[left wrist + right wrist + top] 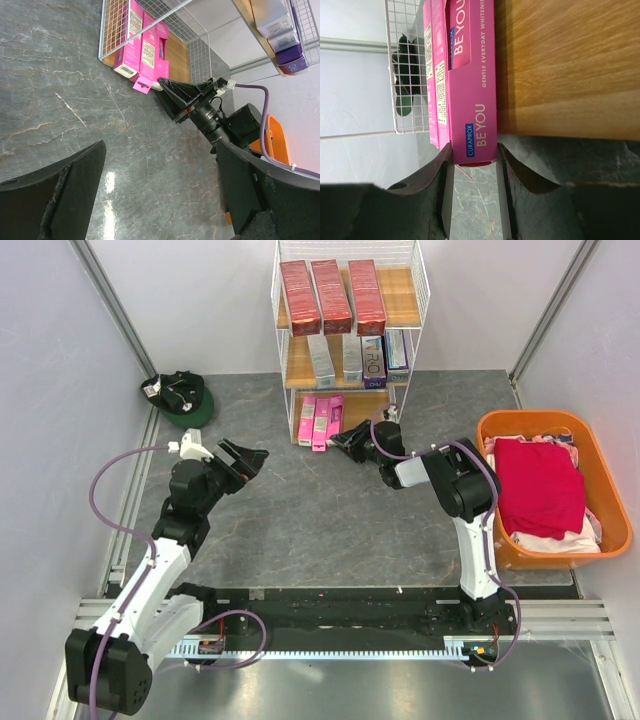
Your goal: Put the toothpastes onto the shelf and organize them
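The shelf stands at the back. Three dark red toothpastes lie on its top board, several silver/blue/purple ones on the middle board, and three pink ones on the bottom board, sticking out forward. My right gripper is at the bottom board. In the right wrist view its fingers press both sides of the near end of the rightmost pink box, which rests on the board. My left gripper is open and empty above the table, left of the shelf; its wrist view shows the pink boxes.
An orange tub with red and light cloth stands at the right. A green and black object lies at the back left by the wall. The shelf's white wire side runs beside the pink boxes.
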Robot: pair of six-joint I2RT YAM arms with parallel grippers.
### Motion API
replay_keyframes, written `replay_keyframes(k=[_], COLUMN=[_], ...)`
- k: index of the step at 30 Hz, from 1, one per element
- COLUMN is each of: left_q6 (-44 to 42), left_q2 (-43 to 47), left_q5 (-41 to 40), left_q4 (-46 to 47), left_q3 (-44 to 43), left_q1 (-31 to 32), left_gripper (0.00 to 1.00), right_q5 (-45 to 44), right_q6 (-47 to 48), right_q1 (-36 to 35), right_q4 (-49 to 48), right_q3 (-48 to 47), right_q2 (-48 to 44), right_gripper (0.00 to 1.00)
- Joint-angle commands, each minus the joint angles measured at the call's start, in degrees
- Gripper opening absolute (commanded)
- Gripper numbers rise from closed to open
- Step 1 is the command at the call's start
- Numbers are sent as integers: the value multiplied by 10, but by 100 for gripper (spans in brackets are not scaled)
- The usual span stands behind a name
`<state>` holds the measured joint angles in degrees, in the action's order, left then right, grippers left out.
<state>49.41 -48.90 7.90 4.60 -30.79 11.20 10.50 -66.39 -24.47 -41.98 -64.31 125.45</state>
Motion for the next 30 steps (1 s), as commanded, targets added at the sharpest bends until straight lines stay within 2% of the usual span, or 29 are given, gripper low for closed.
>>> replay_keyframes(k=[1, 3, 6, 7, 9, 13, 15, 24, 30], left_q6=[10, 10, 11, 12, 7, 1, -4, -26, -37], left_q2=[-12, -15, -18, -17, -16, -17, -17, -1, 12], left_q5=[18, 21, 25, 26, 31, 43, 47, 64, 65], left_q4=[30, 31, 30, 30, 31, 30, 30, 27, 25], left_q3=[-10, -12, -13, -13, -15, -19, -21, -28, -29], left_q1=[-3, -3, -3, -3, -4, -3, -3, -3, -3], left_gripper=[98, 98, 98, 98, 98, 98, 98, 98, 98], right_q5=[5, 2, -7, -12, -28, -66, -75, -65, -86], right_q6=[-17, -19, -16, -7, 6, 57, 64, 91, 146], right_q1=[7, 7, 5, 2, -4, -18, -22, -24, -29], right_q4=[-12, -13, -12, -5, 14, 91, 100, 78, 131], right_q3=[-20, -10, 9, 12, 19, 21, 31, 99, 126], right_q2=[21, 16, 6, 2, -11, -38, -52, -122, -217], right_gripper=[36, 41, 57, 67, 79, 94, 98, 98, 98])
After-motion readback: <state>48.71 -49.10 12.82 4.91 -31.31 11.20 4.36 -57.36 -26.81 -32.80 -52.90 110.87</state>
